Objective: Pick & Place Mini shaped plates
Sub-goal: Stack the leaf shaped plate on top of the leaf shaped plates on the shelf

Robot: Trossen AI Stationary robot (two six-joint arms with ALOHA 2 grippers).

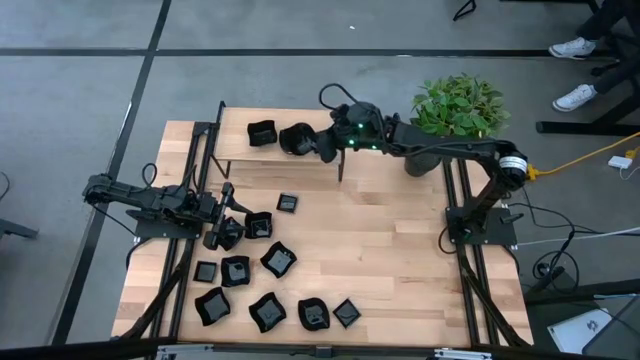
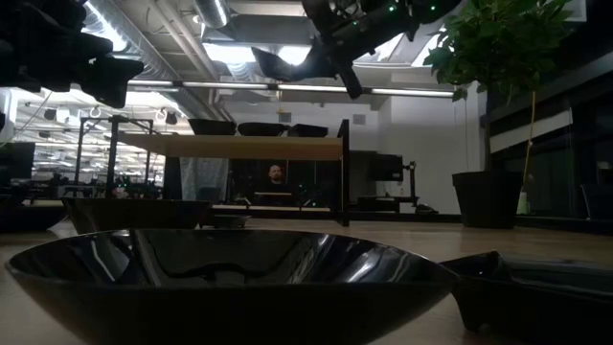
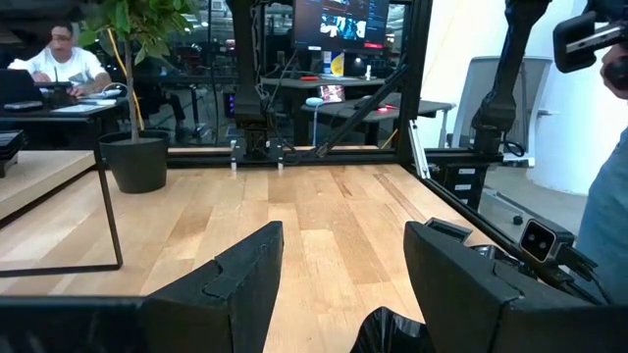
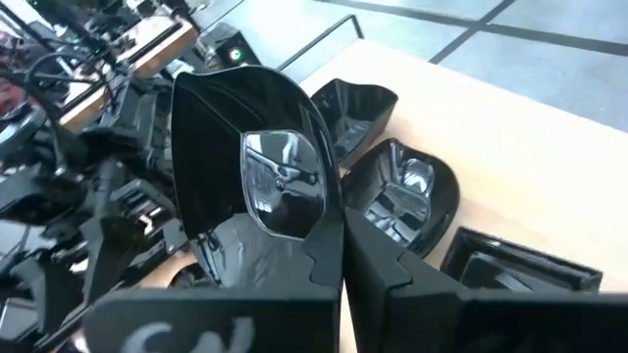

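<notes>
- Two arms show in the high view over a pale plank table (image 1: 380, 250). The right gripper (image 1: 325, 147) is above a raised wooden shelf (image 1: 240, 150) at the far edge, pinching a glossy black plate (image 1: 322, 150); three more plates (image 1: 262, 133) sit on the shelf beside it. The left gripper (image 1: 222, 232) is well above a scatter of shelf-less plates (image 1: 278, 260) on the near left of the table, square, round and wavy-rimmed. A leafy plant (image 1: 458, 105) in a dark pot stands at the far right.
- Low view: a wide, shiny black bowl-like plate (image 2: 230, 273) fills the foreground, a second plate (image 2: 536, 287) touching its right. The shelf stands on thin black metal legs, with three dark plates on top.
- Left wrist view: its matte black fingers (image 3: 245, 284) stand wide apart with nothing between them; a glossy black rim (image 3: 392, 333) lies just beneath.
- Right wrist view: its fingers (image 4: 324, 265) are closed on the rim of a curved, mirror-bright plate (image 4: 255, 167), held tilted above the others.
- No writing is legible in any view.
</notes>
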